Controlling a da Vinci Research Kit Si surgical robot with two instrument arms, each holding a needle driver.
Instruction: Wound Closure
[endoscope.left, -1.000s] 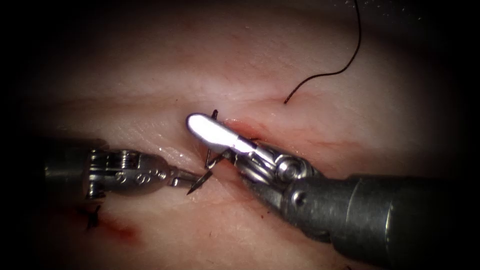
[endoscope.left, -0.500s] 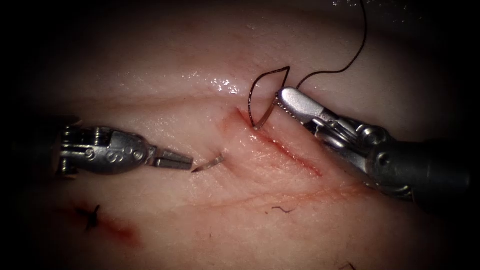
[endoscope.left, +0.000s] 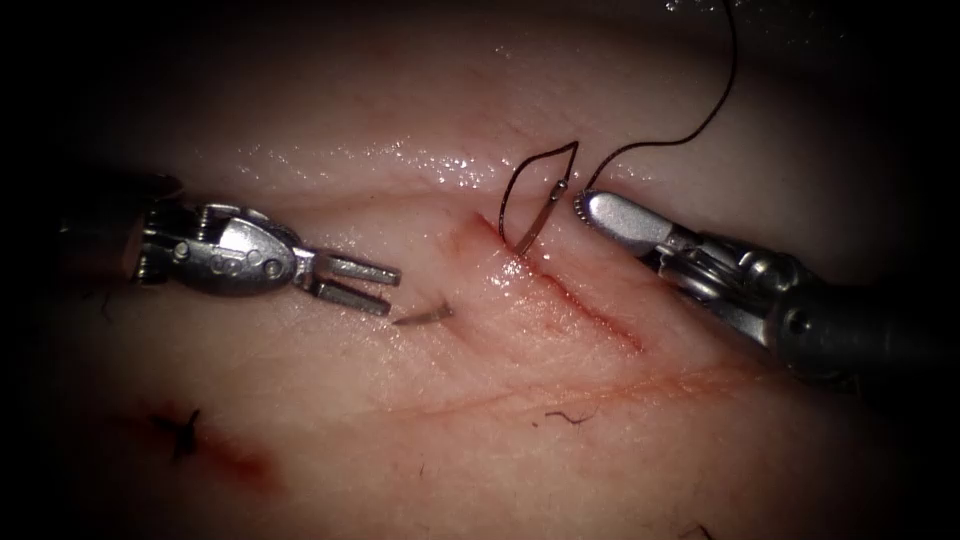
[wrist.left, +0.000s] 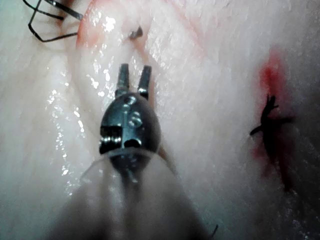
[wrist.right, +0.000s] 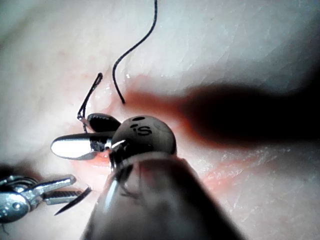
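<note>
The right tool's (endoscope.left: 582, 208) round wrist housing is showing the letters "iS" in the right wrist view; small stamped marks on the left tool's (endoscope.left: 372, 284) clevis are not readable. The left tool is reaching in level from the left, jaws parted and holding nothing, just left of the needle (endoscope.left: 424, 316) tip. The needle is sitting in the tissue (endoscope.left: 480, 440), its tip poking out left of the cut (endoscope.left: 560, 295). The right tool is angling in from the right; whether its jaws are gripping the thread (endoscope.left: 655, 148) I cannot tell. A dark stitch (endoscope.left: 185, 432) is lying in red fluid (endoscope.left: 245, 462).
</note>
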